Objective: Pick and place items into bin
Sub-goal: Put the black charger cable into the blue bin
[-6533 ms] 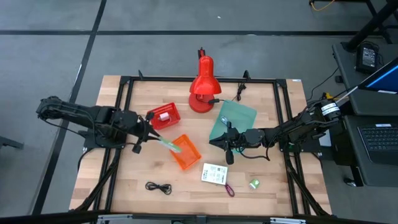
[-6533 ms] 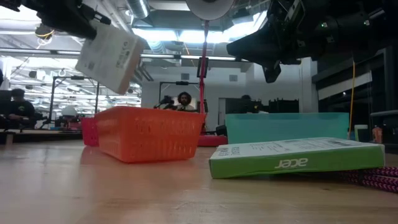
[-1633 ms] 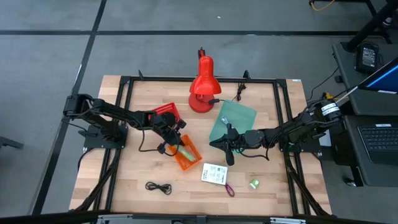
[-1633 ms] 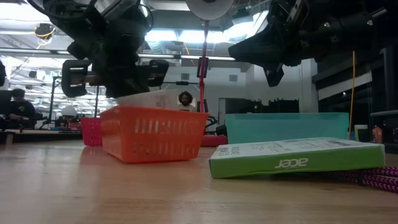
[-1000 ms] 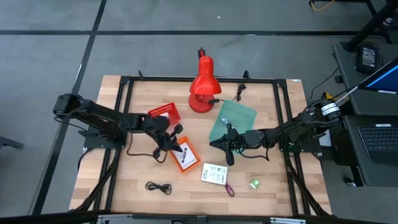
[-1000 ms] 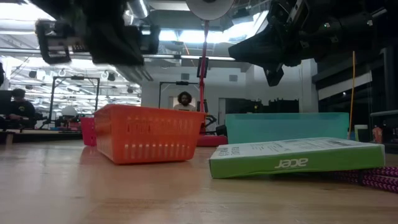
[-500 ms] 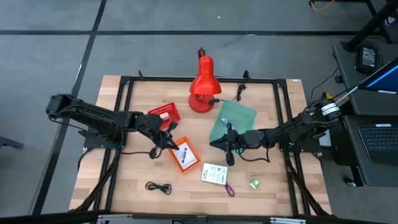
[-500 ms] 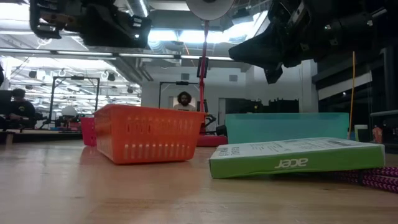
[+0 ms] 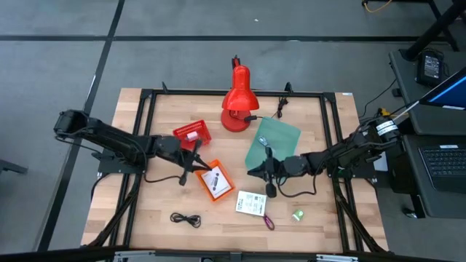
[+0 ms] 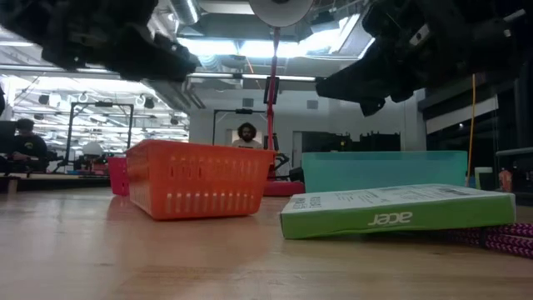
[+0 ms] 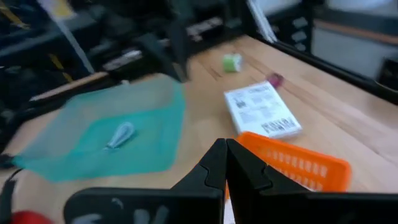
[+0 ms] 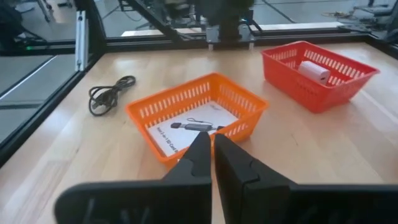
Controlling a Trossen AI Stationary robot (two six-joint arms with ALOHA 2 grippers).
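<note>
An orange bin (image 9: 215,182) stands mid-table with one white printed box (image 12: 186,129) lying flat inside. My left gripper (image 9: 198,164) hovers shut just off the bin's left side, holding nothing. My right gripper (image 9: 253,172) hangs shut to the bin's right, over the teal bin's (image 9: 273,142) near edge. A second white box (image 9: 252,203), a purple strap (image 9: 268,221), a small green piece (image 9: 298,215) and a black coiled cable (image 9: 186,218) lie on the wood near the front. A small blue-silver piece (image 11: 119,135) rests in the teal bin.
A red bin (image 9: 191,133) with a pale item inside sits behind the orange bin. The red desk lamp (image 9: 237,102) stands at the far middle. A black frame rail (image 9: 145,131) runs round the tabletop. People sit in the room beyond.
My left gripper has drawn back from over the orange bin's left rim toward the table's left, rolling at the wrist, and stays shut. My right gripper has rolled slightly in place. The box lies still in the bin.
</note>
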